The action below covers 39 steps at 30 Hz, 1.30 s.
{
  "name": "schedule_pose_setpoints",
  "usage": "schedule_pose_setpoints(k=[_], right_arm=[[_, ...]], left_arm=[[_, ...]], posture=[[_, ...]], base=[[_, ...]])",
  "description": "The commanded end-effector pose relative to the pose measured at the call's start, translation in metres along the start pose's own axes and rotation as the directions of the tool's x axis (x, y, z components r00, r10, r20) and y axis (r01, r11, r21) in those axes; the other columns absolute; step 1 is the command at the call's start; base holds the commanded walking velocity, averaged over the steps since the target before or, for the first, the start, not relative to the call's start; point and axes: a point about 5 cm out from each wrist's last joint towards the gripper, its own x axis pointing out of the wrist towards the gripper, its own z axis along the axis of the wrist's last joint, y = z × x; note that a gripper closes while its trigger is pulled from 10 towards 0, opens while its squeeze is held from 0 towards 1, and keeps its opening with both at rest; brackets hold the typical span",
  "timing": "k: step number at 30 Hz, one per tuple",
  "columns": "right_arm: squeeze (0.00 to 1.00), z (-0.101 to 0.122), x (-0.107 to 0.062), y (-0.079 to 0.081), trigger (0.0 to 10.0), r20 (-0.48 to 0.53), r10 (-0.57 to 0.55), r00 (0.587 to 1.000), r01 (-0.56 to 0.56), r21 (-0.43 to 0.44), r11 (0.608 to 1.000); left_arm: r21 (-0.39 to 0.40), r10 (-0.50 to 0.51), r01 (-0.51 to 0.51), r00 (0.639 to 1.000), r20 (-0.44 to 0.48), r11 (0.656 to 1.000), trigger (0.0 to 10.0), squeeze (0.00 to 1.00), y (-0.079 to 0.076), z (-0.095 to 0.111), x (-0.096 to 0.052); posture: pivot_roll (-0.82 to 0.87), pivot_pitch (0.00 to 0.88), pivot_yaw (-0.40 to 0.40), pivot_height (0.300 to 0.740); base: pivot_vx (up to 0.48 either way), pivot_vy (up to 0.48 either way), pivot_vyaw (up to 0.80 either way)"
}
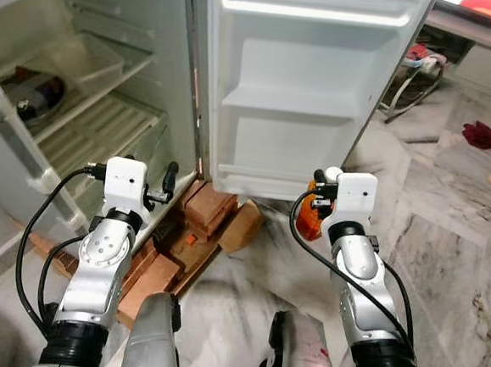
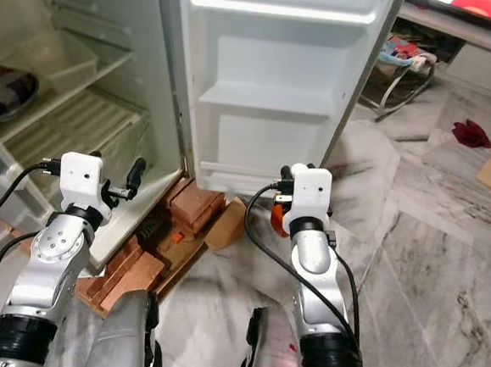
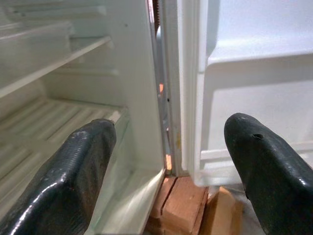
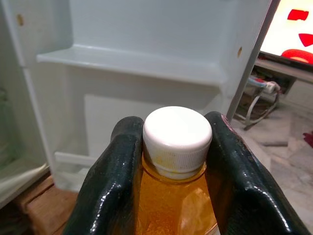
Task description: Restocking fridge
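Observation:
The fridge stands open before me, its white door [image 1: 296, 85] swung wide with bare door shelves [image 1: 290, 106]. My right gripper [image 4: 177, 132] is shut on an orange bottle [image 4: 173, 205] just below its white cap [image 4: 177, 128], held upright in front of the door's lowest shelf [image 1: 271, 181]. The bottle [image 1: 312, 218] shows orange beside the right wrist. My left gripper [image 3: 168, 147] is open with nothing between its fingers [image 1: 169, 180], facing the hinge edge between the fridge body and the door. Inside, plastic shelves [image 1: 97, 129] and a clear drawer [image 1: 85, 60] are visible.
A dark round pan [image 1: 33, 97] lies on an inner shelf at the left. Red bricks [image 1: 205, 214] and a cardboard piece [image 1: 242, 224] prop the fridge's base. On the marble floor to the right lie a red cloth [image 1: 481, 134] and a metal rack [image 1: 420, 74].

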Motion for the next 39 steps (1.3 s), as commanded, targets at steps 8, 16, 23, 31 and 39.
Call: schedule_pose_setpoints(k=[8,16,23,31,39], right_arm=[[0.00,0.013,0.007,-0.006,10.0,0.068,-0.038,0.997,0.040,-0.028,0.999],[0.00,0.012,0.011,-0.014,10.0,0.064,-0.077,0.995,0.081,-0.058,0.995],[0.00,0.009,0.010,-0.013,10.0,0.053,-0.070,0.996,0.073,-0.057,0.996],[0.00,0.007,0.010,-0.011,10.0,0.046,-0.066,0.997,0.069,-0.056,0.996],[0.00,0.001,0.009,-0.003,10.0,0.010,0.013,1.000,-0.013,-0.028,1.000]], left_arm=[[-0.002,-0.030,0.031,0.999,0.023,1.000,10.0,0.00,-0.005,0.005,0.002],[-0.011,-0.046,0.046,0.999,0.014,0.999,10.0,0.00,-0.008,0.003,0.001],[-0.011,-0.047,0.047,0.999,0.010,0.999,10.0,0.00,-0.009,0.002,0.000],[-0.010,-0.035,0.035,0.999,0.005,0.999,10.0,0.00,-0.008,0.002,0.000],[-0.006,0.010,-0.010,1.000,-0.003,1.000,10.0,0.00,-0.004,0.002,0.000]], posture=[[0.00,0.079,-0.035,0.633],[0.00,0.083,-0.035,0.633],[0.00,0.090,-0.037,0.633],[0.00,0.090,-0.035,0.633],[0.00,0.093,-0.039,0.633]], base=[[0.398,0.000,0.00],[0.405,0.000,0.00],[0.366,0.000,0.00],[0.330,0.000,0.00],[0.033,0.000,0.00]])
